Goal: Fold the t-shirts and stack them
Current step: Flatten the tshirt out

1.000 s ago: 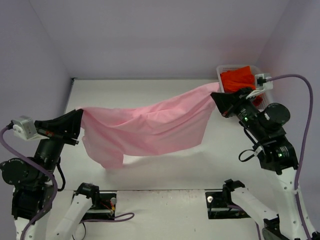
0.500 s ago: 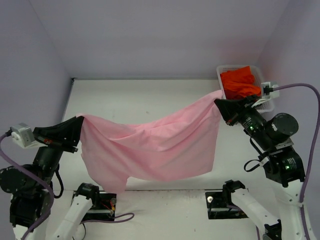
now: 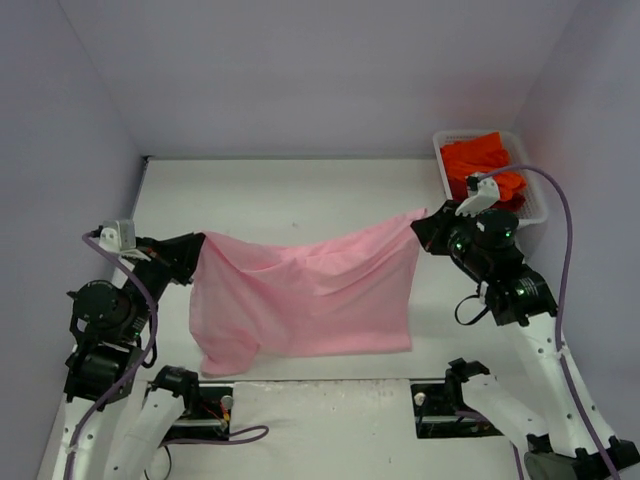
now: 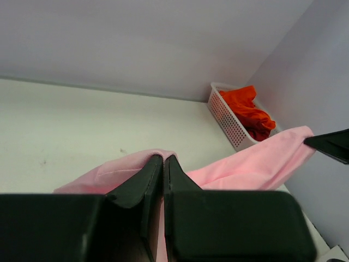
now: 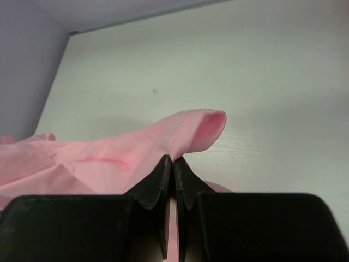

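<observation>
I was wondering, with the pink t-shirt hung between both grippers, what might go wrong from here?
1. The left gripper and right gripper each pinch only a small fold of the pink t-shirt, which might slip free.
2. The cloth sags creased between them, so it may land wrinkled.
3. The right arm is close to the basket and might nudge it.

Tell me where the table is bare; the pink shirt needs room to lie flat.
Bare: the white table between the back wall and the held light pink cloth t-shirt, from the left wall to the white plastic mesh basket. Crowded: the right rear corner, basket holding orange-red t-shirts, and the near edge by the arm bases.
</observation>
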{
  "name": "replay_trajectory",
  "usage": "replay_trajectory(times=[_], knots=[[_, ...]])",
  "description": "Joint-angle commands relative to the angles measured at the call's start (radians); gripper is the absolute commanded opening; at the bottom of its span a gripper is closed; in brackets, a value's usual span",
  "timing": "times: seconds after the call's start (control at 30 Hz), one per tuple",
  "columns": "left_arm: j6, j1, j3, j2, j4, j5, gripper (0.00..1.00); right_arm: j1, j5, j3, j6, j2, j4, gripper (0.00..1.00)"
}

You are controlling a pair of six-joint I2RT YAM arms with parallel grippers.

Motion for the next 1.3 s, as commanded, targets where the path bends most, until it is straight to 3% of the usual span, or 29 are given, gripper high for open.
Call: replay_trajectory(times=[0.0, 0.43, 1.27], knots=[[-0.017, 0.004, -0.005, 0.033, 0.16, -0.012, 0.0, 0.005, 0.068, -0.029, -0.008, 0.029, 0.069, 0.0], [-0.015, 0.002, -0.123, 0.197, 0.341, -0.054, 0.0, 0.005, 0.139, -0.133, -0.022, 0.204, 0.236, 0.0], [0.055, 0.004, -0.132, 0.619, 0.599, -0.146, 0.0, -0.003, 0.211, -0.029, -0.08, 0.575, 0.431, 0.0]])
